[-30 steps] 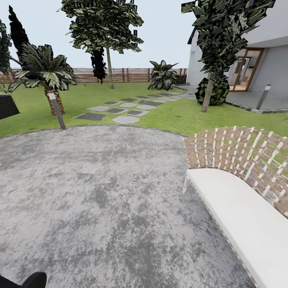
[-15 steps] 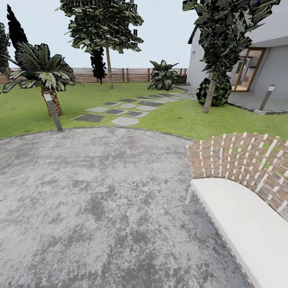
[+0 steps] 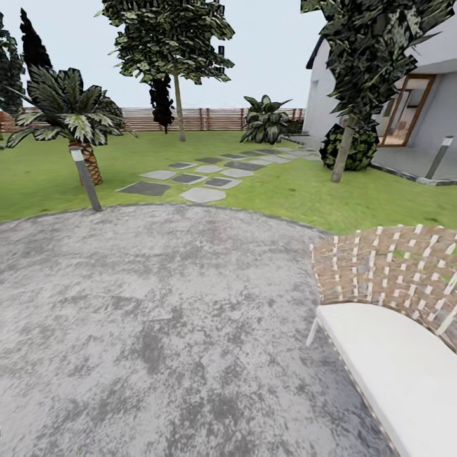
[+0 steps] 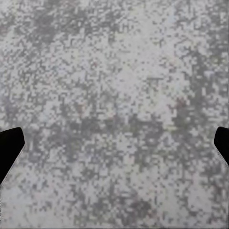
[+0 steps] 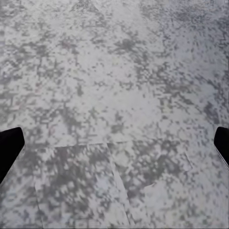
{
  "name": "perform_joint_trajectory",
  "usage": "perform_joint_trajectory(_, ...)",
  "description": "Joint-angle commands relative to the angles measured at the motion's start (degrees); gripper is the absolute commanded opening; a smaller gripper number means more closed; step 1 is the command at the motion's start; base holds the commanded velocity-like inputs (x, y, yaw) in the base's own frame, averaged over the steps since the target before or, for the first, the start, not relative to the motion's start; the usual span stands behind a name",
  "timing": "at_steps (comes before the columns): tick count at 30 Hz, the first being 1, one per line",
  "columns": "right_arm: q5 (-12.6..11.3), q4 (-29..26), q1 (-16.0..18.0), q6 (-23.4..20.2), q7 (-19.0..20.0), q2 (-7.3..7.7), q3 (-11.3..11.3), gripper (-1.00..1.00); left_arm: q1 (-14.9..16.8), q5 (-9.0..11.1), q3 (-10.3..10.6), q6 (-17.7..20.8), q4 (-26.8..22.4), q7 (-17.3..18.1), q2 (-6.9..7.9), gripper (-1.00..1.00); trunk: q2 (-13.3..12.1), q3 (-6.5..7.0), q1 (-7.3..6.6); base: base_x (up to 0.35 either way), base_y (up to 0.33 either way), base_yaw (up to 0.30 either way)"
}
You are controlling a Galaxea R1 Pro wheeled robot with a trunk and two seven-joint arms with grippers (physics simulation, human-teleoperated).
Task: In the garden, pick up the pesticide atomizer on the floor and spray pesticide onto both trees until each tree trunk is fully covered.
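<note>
The pesticide atomizer is out of view. Two trees stand on the lawn: one far off with a thin trunk [image 3: 179, 111] before the fence, the other at the right with a leaning trunk [image 3: 343, 155] near the house. No white specks are visible on either trunk. The grey paving [image 3: 158, 304] fills the foreground. My left gripper [image 4: 114, 148] hangs open over the paving, its black fingertips [image 4: 9, 145] wide apart with nothing between them. My right gripper [image 5: 114, 148] is open the same way above paving, fingertips [image 5: 9, 143] at the picture's edges.
A white-seated bench with a woven brown back [image 3: 393, 355] stands close at the right. A grey bollard lamp [image 3: 86, 179] and a short palm [image 3: 76, 120] mark the paving's left rim. Stepping slabs [image 3: 203, 194] lead across the grass toward the slat fence [image 3: 209, 119]. A house [image 3: 431, 95] is at the right.
The whole head view has shifted: the bench and trees sit further right and lower, so the camera moved. A black arm part at the lower left a second ago has left the picture.
</note>
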State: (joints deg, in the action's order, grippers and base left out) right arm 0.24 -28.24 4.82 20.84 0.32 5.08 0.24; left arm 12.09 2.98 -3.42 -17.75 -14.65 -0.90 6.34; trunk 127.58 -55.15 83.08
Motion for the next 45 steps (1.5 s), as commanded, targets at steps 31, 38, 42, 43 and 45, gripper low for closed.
perform_joint_trajectory(31, 0.11, 0.93, 0.01, 0.23, 0.24, 0.02, 0.04, 1.0, 0.04, 0.35, 0.0, -0.18, 0.03, 0.02, -0.01, 1.0, 0.02, -0.05, 0.02, 0.34, 0.0, 0.157)
perform_joint_trajectory(38, 0.04, 3.78, 0.01, 0.33, 0.21, 0.02, 0.02, 1.0, 0.04, 0.35, 0.0, -0.18, 0.02, 0.02, -0.01, 1.0, 0.02, -0.05, 0.02, 0.339, 0.0, 0.0)
perform_joint_trajectory(42, 0.05, 3.8, 0.01, 0.33, 0.21, 0.02, 0.02, 1.0, 0.04, 0.34, 0.0, -0.18, 0.02, 0.02, -0.01, 1.0, 0.02, -0.05, 0.02, 0.339, 0.0, 0.0)
perform_joint_trajectory(43, 0.06, 3.8, 0.01, 0.32, 0.21, 0.02, 0.02, 1.0, 0.04, 0.34, 0.0, -0.18, 0.03, 0.02, -0.01, 1.0, 0.02, -0.05, 0.02, 0.339, 0.0, 0.0)
perform_joint_trajectory(45, 0.08, 3.85, 0.01, 0.33, 0.21, 0.02, 0.02, 1.0, 0.04, 0.36, 0.0, -0.18, 0.0, 0.02, -0.01, 1.0, 0.02, -0.05, 0.02, 0.339, 0.0, 0.0)
